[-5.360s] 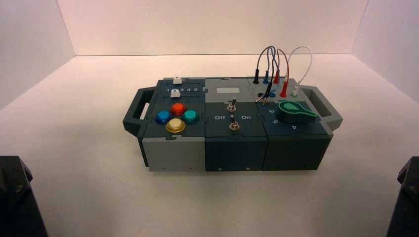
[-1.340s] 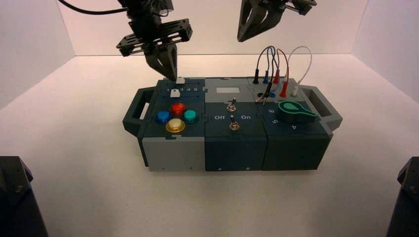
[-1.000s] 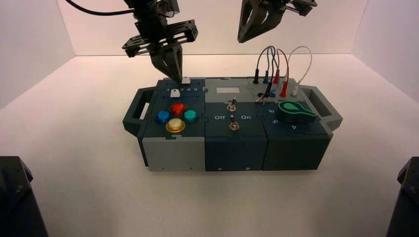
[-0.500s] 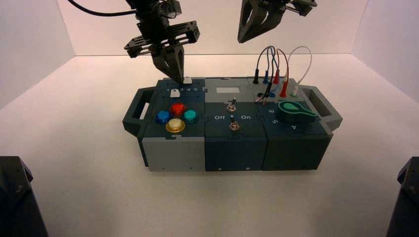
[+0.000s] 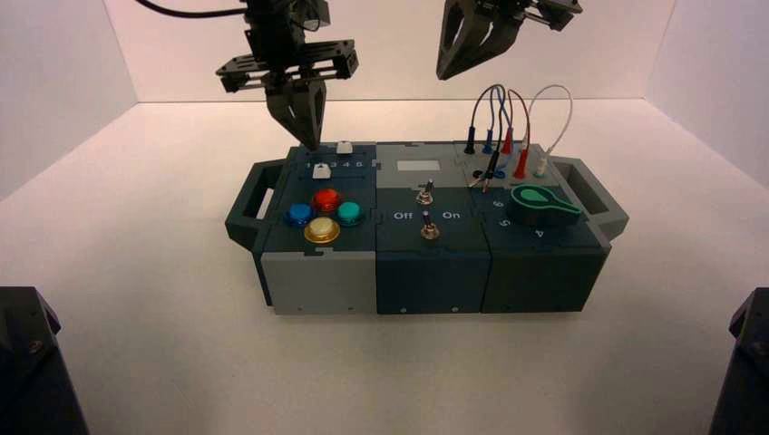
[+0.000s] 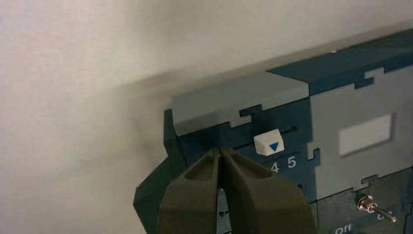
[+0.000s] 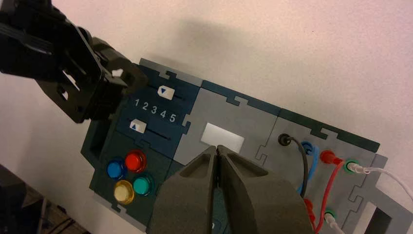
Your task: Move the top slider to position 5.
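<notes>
The top slider point(image 5: 344, 147) is a small white cap in the back track of the box's left panel. In the left wrist view the top slider point(image 6: 268, 144) shows a blue arrow pointing at about the 4, with the printed 5 point(image 6: 291, 162) just beyond it. My left gripper point(image 5: 306, 142) hangs shut just above the panel, a little to the left of the cap and clear of it; its tips point(image 6: 220, 152) hold nothing. My right gripper point(image 5: 444, 71) is shut and hovers high over the box's back middle.
The twin white slider point(image 5: 320, 169) sits in the nearer track by the 2. In front of it are four round buttons point(image 5: 325, 200). Two toggle switches point(image 5: 424, 194), plugged wires point(image 5: 508, 136) and a green knob point(image 5: 537, 203) lie to the right. Handles point(image 5: 257, 195) flank the box.
Over the earlier frames the left gripper came down and pushed the top slider's cap rightward along its track. It has now drawn back left and slightly up, off the cap. The right gripper also came down, then stayed put.
</notes>
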`<action>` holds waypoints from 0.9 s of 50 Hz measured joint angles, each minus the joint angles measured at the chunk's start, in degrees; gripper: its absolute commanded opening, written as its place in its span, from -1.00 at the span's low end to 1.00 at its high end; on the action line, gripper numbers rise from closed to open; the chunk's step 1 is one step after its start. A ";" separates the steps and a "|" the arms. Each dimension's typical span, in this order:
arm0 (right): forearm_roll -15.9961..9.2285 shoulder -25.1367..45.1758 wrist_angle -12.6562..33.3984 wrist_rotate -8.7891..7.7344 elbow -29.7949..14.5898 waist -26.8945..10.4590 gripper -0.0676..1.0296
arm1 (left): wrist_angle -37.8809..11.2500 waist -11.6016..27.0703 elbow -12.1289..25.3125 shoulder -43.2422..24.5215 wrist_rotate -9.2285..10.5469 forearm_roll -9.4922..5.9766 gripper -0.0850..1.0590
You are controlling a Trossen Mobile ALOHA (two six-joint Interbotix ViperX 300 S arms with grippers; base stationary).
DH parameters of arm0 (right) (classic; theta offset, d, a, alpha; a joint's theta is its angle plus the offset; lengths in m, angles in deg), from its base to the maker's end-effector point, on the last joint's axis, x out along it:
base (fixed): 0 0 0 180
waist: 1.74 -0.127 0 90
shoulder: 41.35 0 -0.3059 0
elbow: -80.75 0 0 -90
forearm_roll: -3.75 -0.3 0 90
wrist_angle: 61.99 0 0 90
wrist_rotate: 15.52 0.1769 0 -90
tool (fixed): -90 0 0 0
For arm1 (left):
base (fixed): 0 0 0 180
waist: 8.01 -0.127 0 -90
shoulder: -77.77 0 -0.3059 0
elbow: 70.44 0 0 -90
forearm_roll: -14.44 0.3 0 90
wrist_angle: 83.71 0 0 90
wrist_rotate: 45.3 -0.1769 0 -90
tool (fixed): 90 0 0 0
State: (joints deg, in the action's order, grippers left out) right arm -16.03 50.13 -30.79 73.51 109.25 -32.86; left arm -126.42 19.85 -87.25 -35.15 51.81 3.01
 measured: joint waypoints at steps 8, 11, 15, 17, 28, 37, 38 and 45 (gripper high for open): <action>-0.09 0.00 0.00 0.00 0.09 0.00 -0.92 | -0.35 0.62 1.23 0.18 2.02 0.53 -0.91; 0.00 0.00 0.00 0.09 0.09 0.00 -0.92 | -0.35 1.14 1.93 0.18 3.16 1.14 -0.91; 0.00 0.09 0.00 0.18 0.18 0.00 -0.92 | -0.26 1.67 2.46 0.09 3.78 1.41 -0.91; -0.09 0.00 0.00 0.18 0.26 0.00 -0.92 | -0.35 2.20 2.90 -0.18 4.04 1.41 -0.91; -0.09 0.00 0.00 0.18 0.44 0.00 -0.92 | -0.35 3.34 3.34 -0.97 4.66 1.49 -0.91; -0.09 0.00 0.00 0.18 0.53 0.00 -0.92 | -0.35 3.16 3.34 -1.32 5.71 1.49 -0.91; -0.09 0.00 0.00 0.18 0.53 0.00 -0.92 | -0.35 3.25 3.34 -1.49 5.80 1.49 -0.91; -0.09 0.00 0.00 0.18 0.53 0.00 -0.92 | -0.26 3.25 3.34 -2.37 5.98 1.49 -0.91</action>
State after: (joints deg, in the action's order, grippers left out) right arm -16.12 50.13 -30.79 73.69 109.78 -32.86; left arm -126.69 23.10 -83.91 -37.52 57.79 4.50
